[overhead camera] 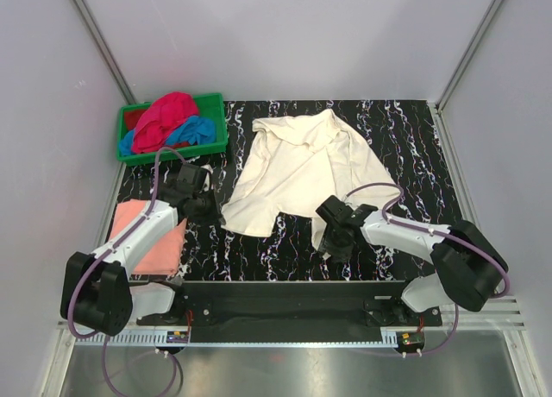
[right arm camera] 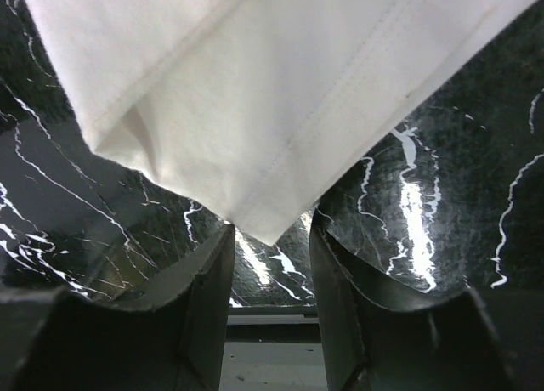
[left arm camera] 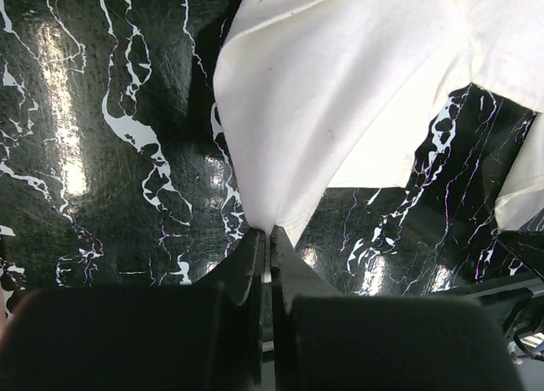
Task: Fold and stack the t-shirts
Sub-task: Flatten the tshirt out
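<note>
Black marbled table point(overhead camera: 414, 147): 1 large cream cloth t-shirt point(overhead camera: 297, 168) at centre; 1 green plastic crate point(overhead camera: 172, 154) in the far-left corner; 1 salmon-pink t-shirt point(overhead camera: 164, 250) at the left edge; 1 magenta-red t-shirt point(overhead camera: 164, 116) and 1 blue t-shirt point(overhead camera: 194, 131) in the crate. Left gripper point(left arm camera: 268, 234) pinches the cream t-shirt's corner; right gripper point(right arm camera: 272, 225) gapes around another corner.

I work on a table point(overhead camera: 414, 138) with a glossy black marble-pattern top, veined in white and faint purple. Overhead light leaves a bright glare patch point(left arm camera: 64, 127) on it in my left wrist view and a glare streak point(right arm camera: 416, 212) in my right. A plain pale back wall point(overhead camera: 285, 34), left wall panel point(overhead camera: 43, 112) and right wall panel point(overhead camera: 509, 138) close three sides. They meet at grey metal corner struts point(overhead camera: 103, 47). A slotted rail point(overhead camera: 302, 337) lines the near edge, above a brushed metal sheet point(overhead camera: 302, 371).
</note>
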